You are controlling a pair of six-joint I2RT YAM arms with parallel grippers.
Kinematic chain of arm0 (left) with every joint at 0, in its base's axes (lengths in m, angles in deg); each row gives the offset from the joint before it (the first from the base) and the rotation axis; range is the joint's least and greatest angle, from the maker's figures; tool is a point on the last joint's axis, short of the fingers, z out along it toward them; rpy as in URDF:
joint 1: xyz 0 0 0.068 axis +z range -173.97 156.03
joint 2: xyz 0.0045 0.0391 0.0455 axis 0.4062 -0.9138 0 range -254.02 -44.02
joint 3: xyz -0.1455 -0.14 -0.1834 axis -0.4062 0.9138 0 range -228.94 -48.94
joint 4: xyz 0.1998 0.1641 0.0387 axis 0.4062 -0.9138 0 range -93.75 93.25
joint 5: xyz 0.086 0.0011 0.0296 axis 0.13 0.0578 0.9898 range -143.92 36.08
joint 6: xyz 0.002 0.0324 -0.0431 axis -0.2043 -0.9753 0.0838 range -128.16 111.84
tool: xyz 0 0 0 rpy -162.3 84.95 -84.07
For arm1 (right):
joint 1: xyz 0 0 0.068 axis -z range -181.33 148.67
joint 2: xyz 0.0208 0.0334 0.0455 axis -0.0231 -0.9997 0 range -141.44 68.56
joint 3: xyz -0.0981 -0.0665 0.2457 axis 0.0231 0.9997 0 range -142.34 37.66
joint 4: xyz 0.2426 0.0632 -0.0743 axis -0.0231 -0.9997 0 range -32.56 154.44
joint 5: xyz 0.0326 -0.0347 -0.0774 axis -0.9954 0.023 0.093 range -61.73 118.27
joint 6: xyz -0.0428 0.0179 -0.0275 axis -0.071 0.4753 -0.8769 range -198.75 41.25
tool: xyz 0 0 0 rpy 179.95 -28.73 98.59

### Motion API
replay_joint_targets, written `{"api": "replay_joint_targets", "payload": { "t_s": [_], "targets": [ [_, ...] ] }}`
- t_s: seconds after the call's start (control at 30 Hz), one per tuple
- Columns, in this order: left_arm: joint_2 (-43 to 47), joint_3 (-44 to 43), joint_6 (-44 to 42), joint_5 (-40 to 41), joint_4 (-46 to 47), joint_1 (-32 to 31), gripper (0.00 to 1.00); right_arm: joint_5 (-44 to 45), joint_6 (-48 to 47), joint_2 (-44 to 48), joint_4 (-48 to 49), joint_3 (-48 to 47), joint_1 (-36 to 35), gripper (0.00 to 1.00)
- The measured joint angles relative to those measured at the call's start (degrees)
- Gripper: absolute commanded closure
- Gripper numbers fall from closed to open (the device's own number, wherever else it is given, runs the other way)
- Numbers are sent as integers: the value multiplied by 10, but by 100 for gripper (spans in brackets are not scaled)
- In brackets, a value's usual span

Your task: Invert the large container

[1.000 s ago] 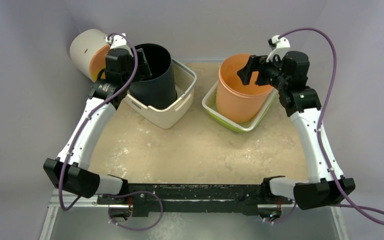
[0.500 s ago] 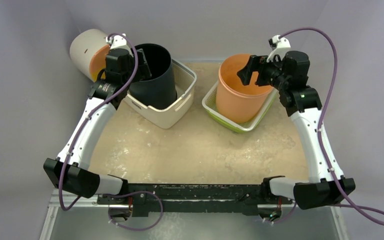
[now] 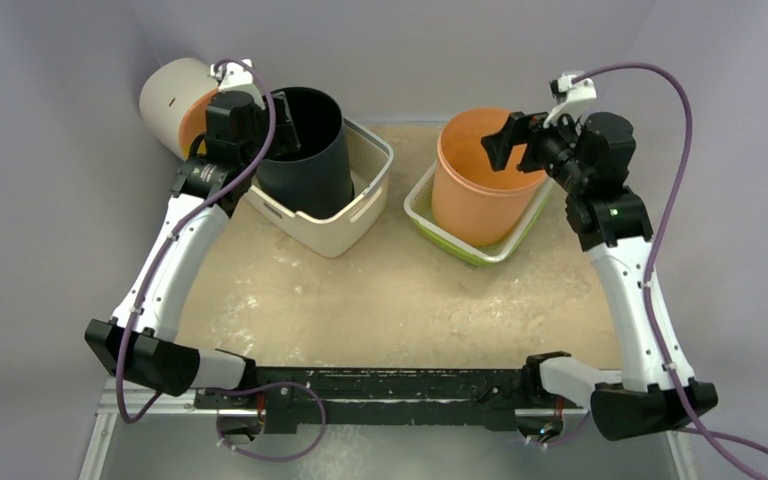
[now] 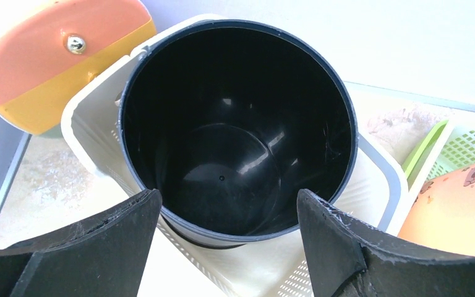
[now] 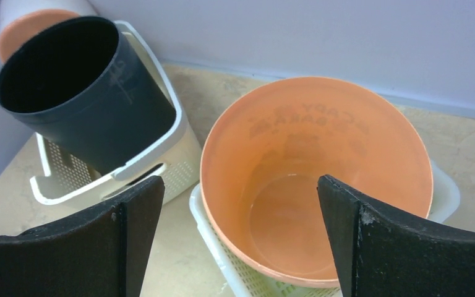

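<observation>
A black bucket (image 3: 305,150) stands upright, leaning a little, in a white perforated basket (image 3: 345,225) at the back left. An orange bucket (image 3: 480,180) stands upright in a green basket (image 3: 465,250) at the back right. My left gripper (image 3: 282,125) is open over the black bucket's near rim, touching nothing; the left wrist view (image 4: 229,247) shows the bucket's empty inside (image 4: 235,136). My right gripper (image 3: 508,140) is open above the orange bucket's far right rim; the right wrist view (image 5: 241,238) shows its empty inside (image 5: 309,185).
A white cylinder with an orange and yellow end (image 3: 175,100) lies at the back left corner, just behind the left wrist. The walls stand close behind both baskets. Sandy table surface (image 3: 390,300) lies in front of the baskets.
My right arm has risen and drawn slightly right, its gripper now higher over the orange bucket. My left arm has shifted very slightly. Both buckets stand as before.
</observation>
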Motion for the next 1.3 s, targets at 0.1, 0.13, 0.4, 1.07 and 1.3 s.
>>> {"api": "replay_joint_targets", "payload": {
  "t_s": [0.1, 0.13, 0.4, 1.07, 1.3],
  "targets": [
    [0, -6, 0, 5, -2, 0, 19, 0, -20, -34, -18, -17, -1, 19],
    [0, -8, 0, 4, -1, 0, 19, -1, -26, -46, -28, -23, -2, 22],
    [11, 13, 18, -27, 31, 0, 19, -2, -60, -111, -110, -73, -22, 28],
    [19, 30, 45, -9, 8, 0, 24, 69, -89, -175, -167, -74, -136, 29],
    [24, 30, 41, -2, 3, 0, 23, 95, -99, -187, -158, -73, -136, 40]
  ]
}}
